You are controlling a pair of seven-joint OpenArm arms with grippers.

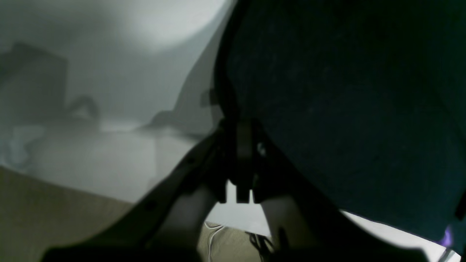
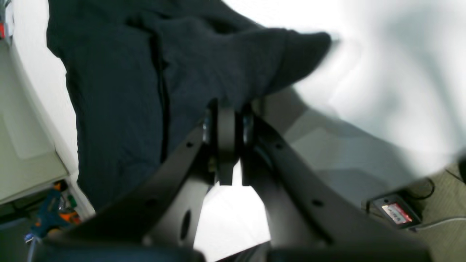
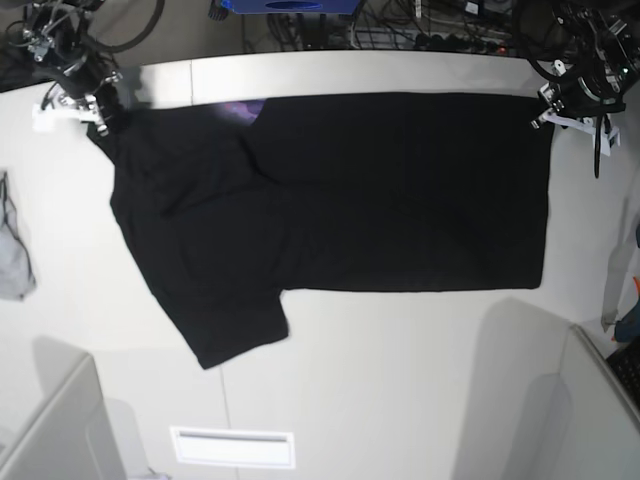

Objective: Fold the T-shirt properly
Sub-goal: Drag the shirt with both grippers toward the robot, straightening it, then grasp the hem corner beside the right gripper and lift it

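Note:
The black T-shirt (image 3: 340, 200) is held up, spread over the white table (image 3: 400, 360), plain side up, with one sleeve angled toward the front left. A bit of purple print (image 3: 245, 112) peeks out at its far edge. My left gripper (image 3: 546, 108) is shut on the shirt's far right corner; in the left wrist view the gripper (image 1: 242, 127) pinches the dark fabric (image 1: 346, 109). My right gripper (image 3: 104, 108) is shut on the shirt's far left corner; in the right wrist view the gripper (image 2: 226, 109) clamps a bunched fold of the shirt (image 2: 153, 72).
A small grey cloth (image 3: 12, 250) lies at the table's left edge. A white slot plate (image 3: 232, 447) sits near the front edge. Grey partitions stand at the front left (image 3: 50, 430) and front right (image 3: 590, 410). Cables (image 3: 400, 30) run behind the table.

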